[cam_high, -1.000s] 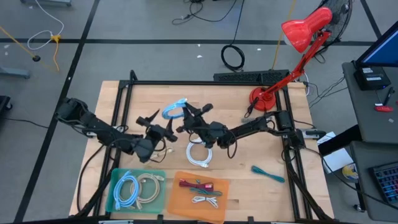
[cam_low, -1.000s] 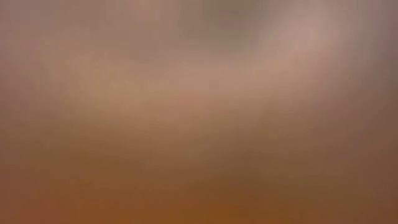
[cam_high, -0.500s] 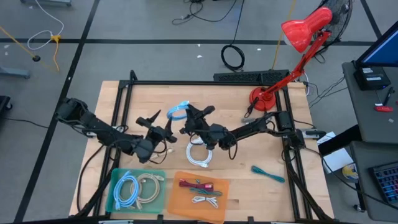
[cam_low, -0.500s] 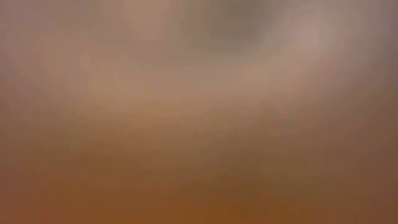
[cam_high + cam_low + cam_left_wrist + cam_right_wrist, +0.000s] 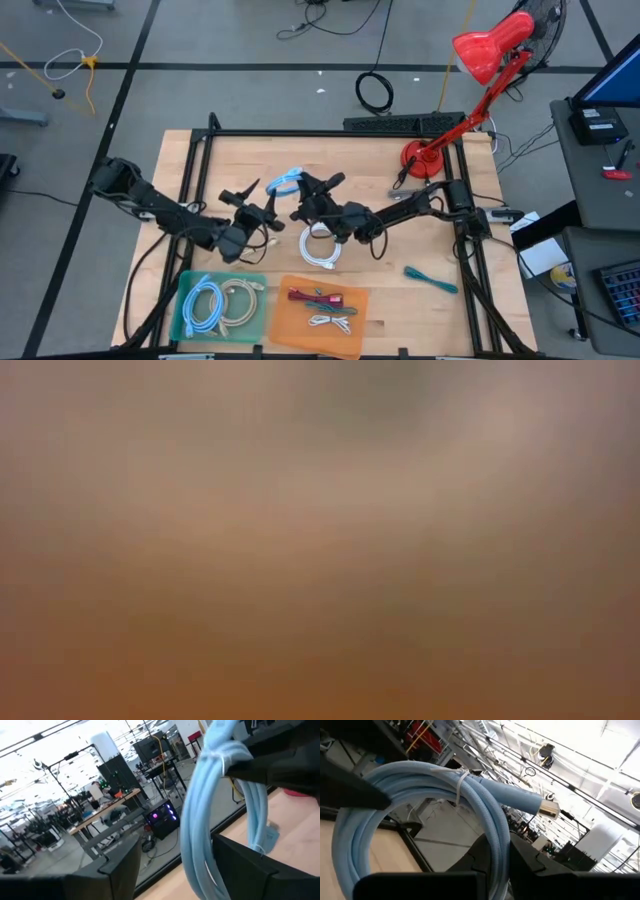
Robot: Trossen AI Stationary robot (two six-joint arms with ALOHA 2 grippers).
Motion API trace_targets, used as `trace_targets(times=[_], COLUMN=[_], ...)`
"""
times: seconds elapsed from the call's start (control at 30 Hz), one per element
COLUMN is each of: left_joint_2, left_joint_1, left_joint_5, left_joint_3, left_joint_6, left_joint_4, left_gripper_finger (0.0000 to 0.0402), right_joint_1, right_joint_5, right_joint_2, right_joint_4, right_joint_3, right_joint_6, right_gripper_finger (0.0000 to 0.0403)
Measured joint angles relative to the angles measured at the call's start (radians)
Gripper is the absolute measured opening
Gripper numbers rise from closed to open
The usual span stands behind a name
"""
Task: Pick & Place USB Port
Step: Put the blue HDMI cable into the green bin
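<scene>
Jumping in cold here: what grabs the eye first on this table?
Mid-table, the right gripper holds a coiled light blue cable up off the wood, with the left gripper open right beside it, its fingers on either side of the coil in the left wrist view. A red desk lamp leans over the far right corner, and green and orange trays of cables line the near edge.

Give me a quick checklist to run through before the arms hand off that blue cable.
1. Right gripper shut on the light blue cable: ok.
2. Left gripper jaws apart beside the coil, which sits between the fingers in the left wrist view: ok.
3. Cable lifted off the table: ok.
4. Green tray has free room for another coil: cannot tell.
5. White cable lying under the right arm, clear of the handoff: ok.
6. Low view usable for checking: not ok.
</scene>
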Motion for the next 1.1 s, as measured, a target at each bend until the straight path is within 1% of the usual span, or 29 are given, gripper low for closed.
trace_targets(times=[0.33, 0.6, 0.73, 0.83, 0.93, 1.1], left_joint_2=[0.000, 0.000, -0.002, -0.020, -0.059, -0.136], left_joint_1=[-0.023, -0.045, -0.057, -0.065, -0.068, -0.074], left_joint_5=[-0.002, 0.002, 0.004, 0.005, 0.012, 0.019], left_joint_3=[0.000, -0.001, -0.001, -0.001, -0.001, -0.001], left_joint_6=[0.039, 0.065, 0.105, 0.132, 0.131, 0.054], left_joint_4=[-0.007, -0.039, -0.045, -0.052, -0.094, -0.176], left_gripper_finger=[0.0246, 0.0246, 0.0246, 0.0246, 0.0246, 0.0246], right_joint_1=[0.018, 0.038, 0.051, 0.061, 0.077, 0.107], right_joint_5=[-0.029, -0.028, -0.024, -0.011, -0.004, -0.028], right_joint_2=[-0.001, -0.001, -0.001, -0.002, -0.003, -0.010], right_joint_4=[0.019, 0.020, 0.020, 0.021, 0.025, 0.039], right_joint_3=[0.000, 0.000, 0.000, 0.001, 0.002, 0.002], right_joint_6=[-0.035, -0.125, -0.167, -0.201, -0.227, -0.242], right_gripper_finger=[0.0028, 0.0028, 0.0028, 0.0028, 0.0028, 0.0028])
